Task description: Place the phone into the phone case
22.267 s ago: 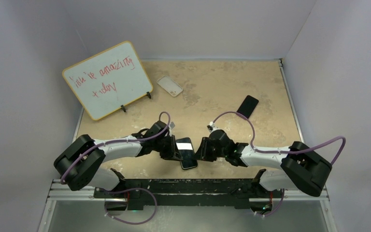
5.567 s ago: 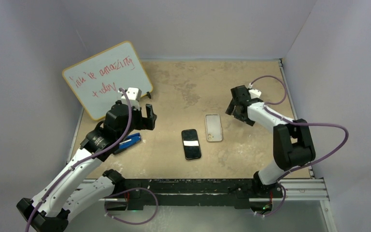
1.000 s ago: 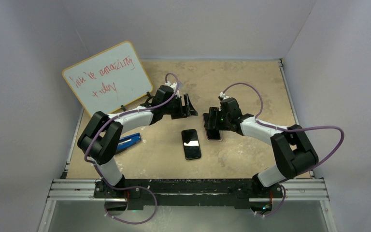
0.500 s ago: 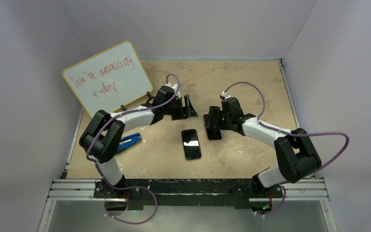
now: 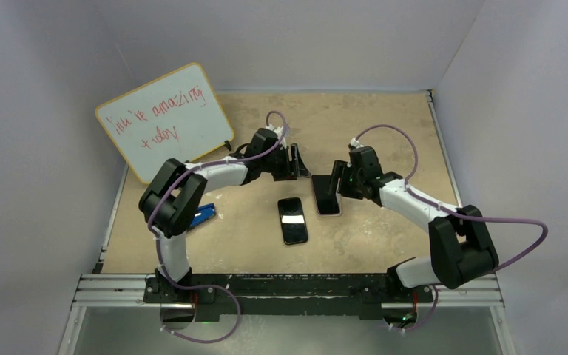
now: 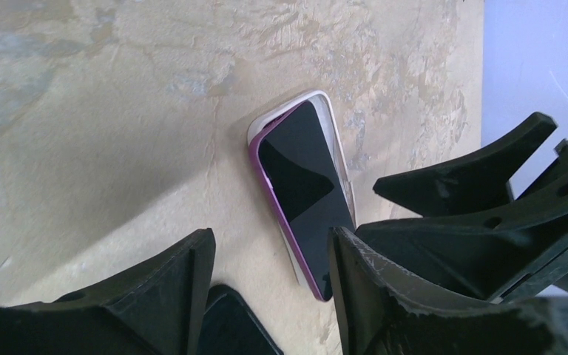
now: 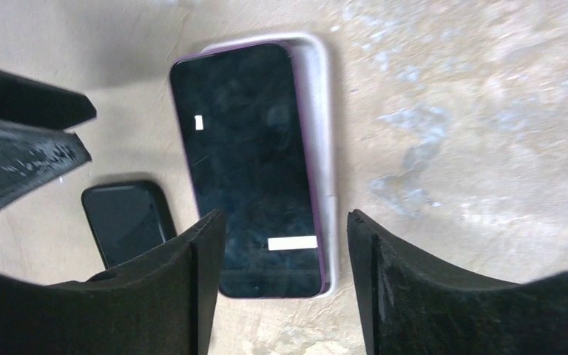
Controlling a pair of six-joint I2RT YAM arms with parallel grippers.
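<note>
A dark phone with a purple edge [image 7: 255, 163] lies screen up on the clear white phone case [image 7: 324, 111]. It sits off to one side, so the case's rim shows along one long side and one end. In the top view the phone [image 5: 325, 196] is at mid table. My right gripper [image 7: 285, 218] is open and empty just above the phone's right edge. My left gripper [image 6: 270, 237] is open and empty, hovering beside the phone [image 6: 303, 188] and case [image 6: 338, 140]. The two grippers face each other across it, left [image 5: 301, 164] and right [image 5: 336, 181].
A second black phone [image 5: 293, 220] lies just left of the case, also in the right wrist view [image 7: 126, 218]. A whiteboard [image 5: 164, 120] with red writing stands at the back left. A blue object [image 5: 202, 214] lies under the left arm. Walls enclose the table.
My right gripper has drawn back to the right edge of the case, leaving the purple-edged phone lying on it. My left gripper has shifted right, closer to the case.
</note>
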